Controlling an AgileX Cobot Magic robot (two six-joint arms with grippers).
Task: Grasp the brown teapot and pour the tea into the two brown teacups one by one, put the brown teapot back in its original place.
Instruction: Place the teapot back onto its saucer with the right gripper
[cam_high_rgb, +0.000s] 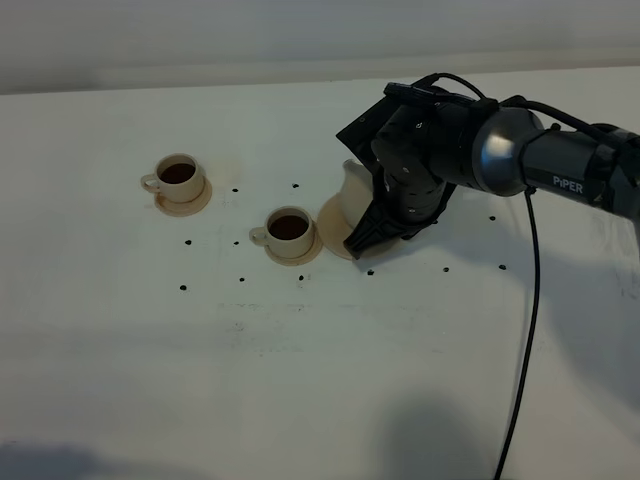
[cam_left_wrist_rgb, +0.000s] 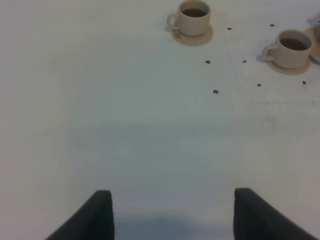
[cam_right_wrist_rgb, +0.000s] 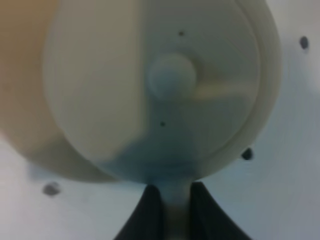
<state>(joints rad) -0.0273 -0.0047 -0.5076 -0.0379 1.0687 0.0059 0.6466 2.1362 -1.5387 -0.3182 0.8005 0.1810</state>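
Sitting on its saucer (cam_high_rgb: 330, 215), teapot (cam_high_rgb: 352, 190) crowds the near cup (cam_high_rgb: 288, 228).

"piper" on right arm (cam_high_rgb: 575, 180) (white lettering)

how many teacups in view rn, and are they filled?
2. One teacup sits on its saucer at the far left of the table; the other teacup sits on its saucer just left of the teapot. Both hold dark tea. None appear hidden.
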